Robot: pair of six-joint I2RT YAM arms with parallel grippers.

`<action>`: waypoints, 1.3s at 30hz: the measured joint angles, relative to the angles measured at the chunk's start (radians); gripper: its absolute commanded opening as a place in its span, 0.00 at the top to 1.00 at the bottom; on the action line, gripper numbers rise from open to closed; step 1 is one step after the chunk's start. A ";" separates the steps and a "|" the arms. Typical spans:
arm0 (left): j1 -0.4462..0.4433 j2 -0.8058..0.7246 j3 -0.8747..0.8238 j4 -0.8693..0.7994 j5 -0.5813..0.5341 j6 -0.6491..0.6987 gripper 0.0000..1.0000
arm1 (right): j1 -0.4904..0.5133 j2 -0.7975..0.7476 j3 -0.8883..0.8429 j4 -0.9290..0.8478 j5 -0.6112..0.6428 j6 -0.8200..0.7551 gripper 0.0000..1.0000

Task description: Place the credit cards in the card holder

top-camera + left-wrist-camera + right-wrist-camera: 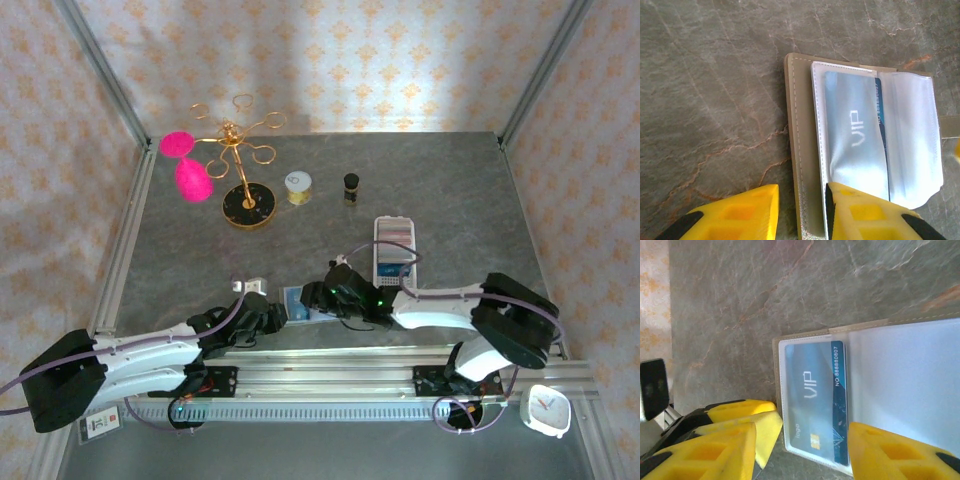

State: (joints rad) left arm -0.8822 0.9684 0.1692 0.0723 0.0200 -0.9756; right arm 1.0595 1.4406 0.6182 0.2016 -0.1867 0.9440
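Observation:
The card holder [303, 303] lies open on the grey table between my two grippers, its grey-green cover [805, 150] flat and its clear sleeves [900, 375] spread out. A blue VIP credit card [812, 390] sits inside one sleeve [855, 135]. My left gripper [802, 215] is open at the cover's left edge, one finger over bare table and the other over the sleeve. My right gripper [802, 455] is open and straddles the near end of the sleeved card without clamping it. More pale credit cards [394, 234] lie in a white tray.
The long white tray [395, 268] stands just behind the right gripper. Farther back are a gold jewellery stand [247, 205] with pink puffs [192, 180], a small gold tin [298, 187] and a dark little bottle [351, 187]. A white clock [546, 408] sits beside the front rail.

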 measured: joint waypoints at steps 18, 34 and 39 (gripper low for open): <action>-0.002 0.016 0.008 0.003 0.000 0.000 0.67 | 0.000 0.028 -0.043 -0.084 0.056 -0.041 0.44; -0.002 0.016 0.008 -0.015 -0.008 -0.004 0.78 | 0.018 0.099 0.002 0.010 -0.008 -0.035 0.38; -0.002 0.016 0.007 -0.016 -0.009 -0.004 0.80 | 0.020 0.100 0.003 0.041 -0.031 -0.019 0.36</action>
State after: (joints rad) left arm -0.8841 0.9840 0.1764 0.0563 0.0109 -0.9798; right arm 1.0798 1.5410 0.6209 0.2424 -0.2173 0.9253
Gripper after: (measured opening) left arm 0.209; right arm 0.638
